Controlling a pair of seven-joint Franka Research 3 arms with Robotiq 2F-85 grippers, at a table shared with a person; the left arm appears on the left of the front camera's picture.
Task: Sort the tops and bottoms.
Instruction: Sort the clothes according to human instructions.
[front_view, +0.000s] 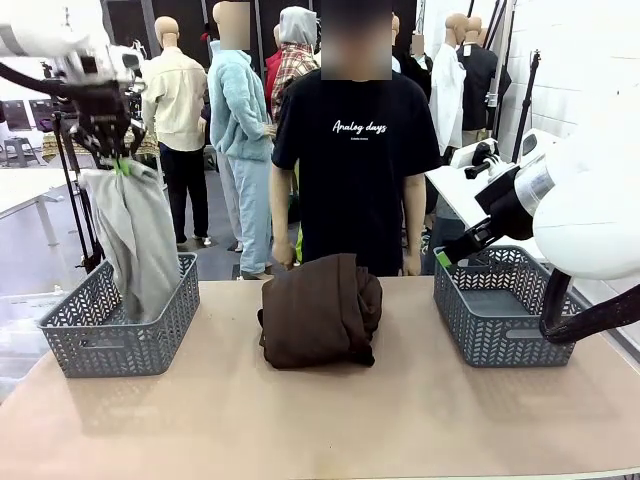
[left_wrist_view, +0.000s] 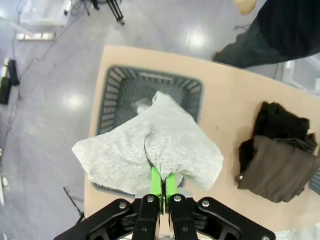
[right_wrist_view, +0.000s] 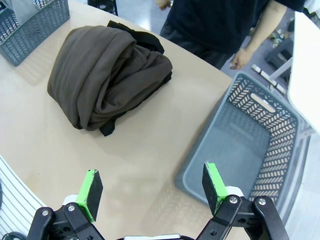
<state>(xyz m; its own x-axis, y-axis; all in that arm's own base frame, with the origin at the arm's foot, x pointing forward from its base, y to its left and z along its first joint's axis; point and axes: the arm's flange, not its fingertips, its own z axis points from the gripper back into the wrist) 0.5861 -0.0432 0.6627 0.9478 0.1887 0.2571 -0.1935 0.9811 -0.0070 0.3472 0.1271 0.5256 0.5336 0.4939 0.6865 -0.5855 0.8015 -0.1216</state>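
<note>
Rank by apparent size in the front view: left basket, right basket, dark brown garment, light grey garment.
1. left basket, right basket: look alike, tied.
2. dark brown garment, light grey garment: too close to rank; the grey one's lower end is hidden behind the left basket's wall.

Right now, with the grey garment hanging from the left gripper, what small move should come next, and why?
Probably lower the left gripper a little before any release. It is shut on the light grey garment, whose lower end hangs inside the left basket while the upper part is high above the rim. Lowering first should keep it from spilling over.
</note>
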